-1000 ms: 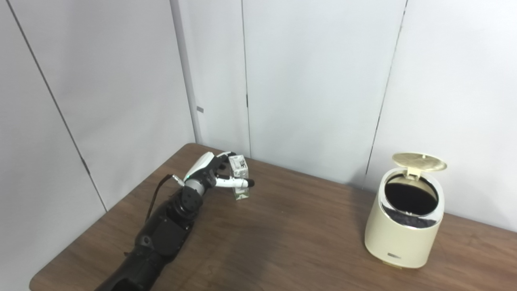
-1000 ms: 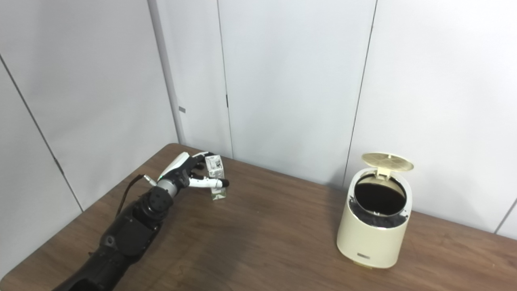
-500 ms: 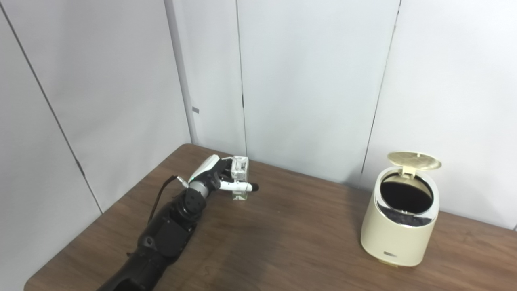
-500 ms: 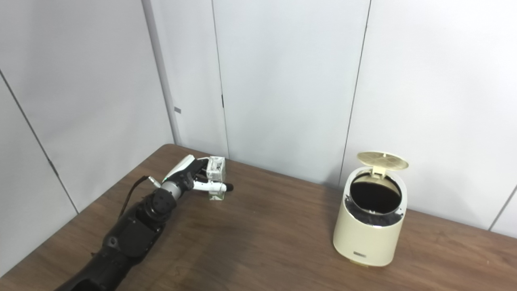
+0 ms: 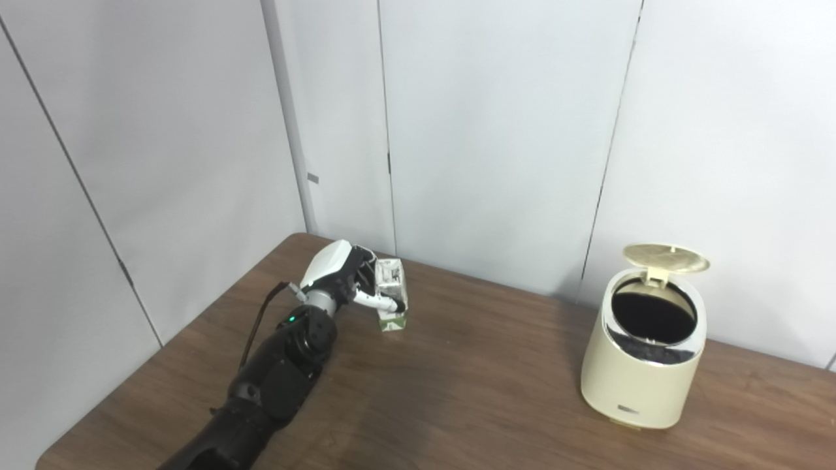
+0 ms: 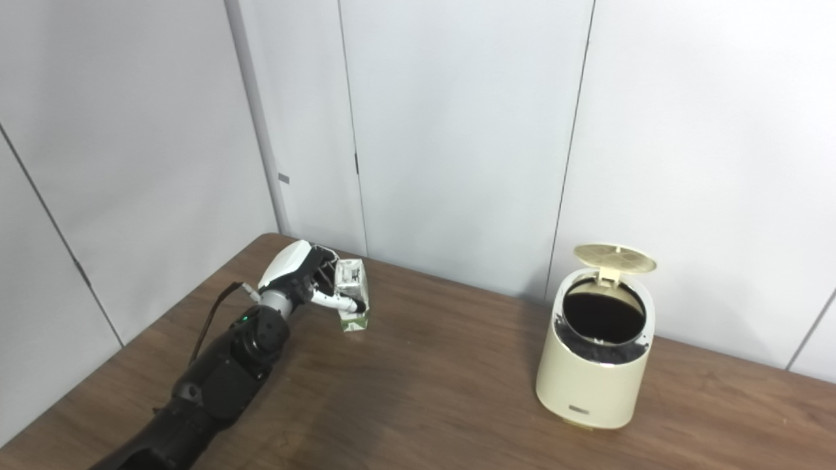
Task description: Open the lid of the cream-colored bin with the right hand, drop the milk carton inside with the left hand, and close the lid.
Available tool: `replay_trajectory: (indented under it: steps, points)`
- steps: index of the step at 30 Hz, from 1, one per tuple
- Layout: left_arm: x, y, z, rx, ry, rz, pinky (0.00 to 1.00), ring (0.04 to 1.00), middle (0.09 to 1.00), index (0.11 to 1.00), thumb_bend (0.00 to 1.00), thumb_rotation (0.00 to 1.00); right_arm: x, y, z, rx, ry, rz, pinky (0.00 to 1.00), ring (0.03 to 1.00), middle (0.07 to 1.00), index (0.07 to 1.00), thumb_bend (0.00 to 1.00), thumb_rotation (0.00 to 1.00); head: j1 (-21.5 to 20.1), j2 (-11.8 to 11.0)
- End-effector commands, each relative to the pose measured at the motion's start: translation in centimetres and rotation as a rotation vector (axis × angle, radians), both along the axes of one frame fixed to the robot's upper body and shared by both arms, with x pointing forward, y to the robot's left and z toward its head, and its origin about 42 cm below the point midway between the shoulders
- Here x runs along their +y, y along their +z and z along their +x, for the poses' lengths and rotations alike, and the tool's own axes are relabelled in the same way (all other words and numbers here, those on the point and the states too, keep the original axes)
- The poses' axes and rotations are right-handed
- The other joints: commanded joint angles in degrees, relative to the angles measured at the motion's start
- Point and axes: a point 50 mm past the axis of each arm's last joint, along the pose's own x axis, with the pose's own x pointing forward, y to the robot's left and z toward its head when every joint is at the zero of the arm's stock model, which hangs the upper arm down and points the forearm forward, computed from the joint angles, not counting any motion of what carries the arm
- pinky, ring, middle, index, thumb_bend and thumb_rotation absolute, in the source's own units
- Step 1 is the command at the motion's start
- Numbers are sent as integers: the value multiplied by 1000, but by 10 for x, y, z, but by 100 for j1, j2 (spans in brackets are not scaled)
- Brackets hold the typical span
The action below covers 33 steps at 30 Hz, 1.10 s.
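Note:
The milk carton (image 5: 392, 279), small, white with a green base, stands slightly tilted on the far left of the wooden table (image 5: 470, 391). My left hand (image 5: 339, 273) has its fingers and thumb closed around the carton's upper part; the carton's base looks to be at the table top. The cream-colored bin (image 5: 637, 385) stands at the right, well apart from the hand. Its round lid (image 5: 666, 258) is tipped up and open, showing the dark inside. My right hand is not in view.
White wall panels (image 5: 496, 130) rise just behind the table and along its left side. The table's left edge (image 5: 150, 352) runs close beside my left arm. Bare wood lies between the carton and the bin.
The left hand's thumb and fingers have wrapped tighter around the carton, and the carton has tilted a little. The camera has shifted slightly. The bin and lid stand as before.

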Motion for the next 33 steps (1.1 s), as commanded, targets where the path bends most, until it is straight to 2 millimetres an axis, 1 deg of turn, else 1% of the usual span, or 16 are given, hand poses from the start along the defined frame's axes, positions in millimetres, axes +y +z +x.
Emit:
replay_trajectory:
  steps: [1,3,8,10,13,17,18,19,21,22,23,24,26,28,31,33]
  points:
    - [4,29,11,-73,-8,22,429,500,514,467,519,0,3,0,-3,3,9,1,558,661,682,648,353,441,-9,7]
    - [6,28,11,-72,-9,23,428,500,515,463,519,0,4,1,-2,8,13,7,562,666,686,651,350,442,-19,4]
    - [7,27,12,-73,-12,18,420,488,511,467,521,0,6,-2,2,2,15,27,547,658,683,648,336,387,-51,-25]
    - [7,27,14,-77,-19,13,424,491,515,462,520,0,10,-4,5,5,18,27,552,661,684,650,342,403,-84,-44]
    - [4,28,17,-94,-50,11,375,445,496,476,523,0,18,-5,13,1,36,25,552,667,689,652,347,430,-283,-104]
    - [1,34,23,-146,-77,8,333,407,469,491,524,0,30,-3,28,-4,48,-3,556,668,685,645,364,475,-763,-213]
    - [-1,39,24,-177,-92,5,334,407,467,492,524,0,32,0,33,-2,43,-23,554,665,682,641,363,488,-917,-238]
    - [-5,44,22,-210,-109,1,323,392,457,497,523,0,32,3,36,-2,37,-39,539,657,685,648,331,505,-917,-238]
    - [-11,53,19,-276,-141,-1,320,385,453,505,521,0,32,7,42,-8,28,-59,535,654,686,653,327,524,-1025,-252]
    - [-18,60,15,-341,-160,14,317,377,449,511,520,0,35,9,47,-14,20,-54,537,656,689,658,320,534,-1214,-243]
    - [-24,67,10,-399,-179,30,302,361,442,516,518,0,39,11,52,-21,14,-45,532,652,686,655,325,539,-1258,-244]
    - [-33,75,3,-460,-205,57,300,370,457,529,508,0,43,11,56,-24,9,-27,526,648,684,652,325,534,-1323,-234]
    - [-50,89,-13,-569,-270,98,327,404,478,513,504,0,48,10,61,-31,0,-2,515,644,687,647,344,551,-1427,-222]
    - [-62,100,-26,-655,-322,137,338,419,490,498,503,0,59,10,69,-35,-4,11,508,643,687,647,332,552,-1515,-200]
    - [-83,115,-49,-781,-402,179,330,425,489,492,504,0,76,7,82,-42,-17,51,531,654,687,655,245,470,-1637,-192]
    - [-93,120,-63,-836,-440,182,308,414,493,492,503,0,87,3,90,-45,-29,63,538,653,683,656,215,431,-1737,-206]
